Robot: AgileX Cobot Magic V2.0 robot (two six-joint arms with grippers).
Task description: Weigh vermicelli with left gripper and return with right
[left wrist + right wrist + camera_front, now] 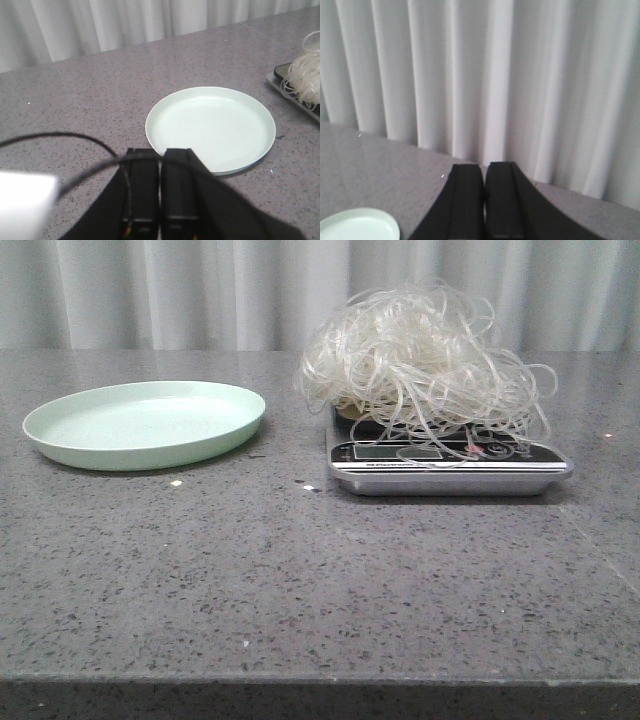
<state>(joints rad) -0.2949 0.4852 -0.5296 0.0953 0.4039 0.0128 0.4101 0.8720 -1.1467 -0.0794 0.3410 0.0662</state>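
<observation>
Front view, speckled grey table point(300, 580), white curtain point(200, 290) (pleated), vermicelli point(420, 355) on scale point(450, 465), both arms' fingers together.

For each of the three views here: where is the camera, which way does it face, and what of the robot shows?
Front view: low at the table's near edge, facing the curtain; shows the pale green plate and the vermicelli piled on the scale; no arm in sight.
Left wrist view: above the table, angled down at the plate; left gripper shut, a cable crossing it.
Right wrist view: raised, facing mostly curtain; right gripper shut.
Shared: all three views show the plate; front and left wrist views also show the vermicelli.
</observation>
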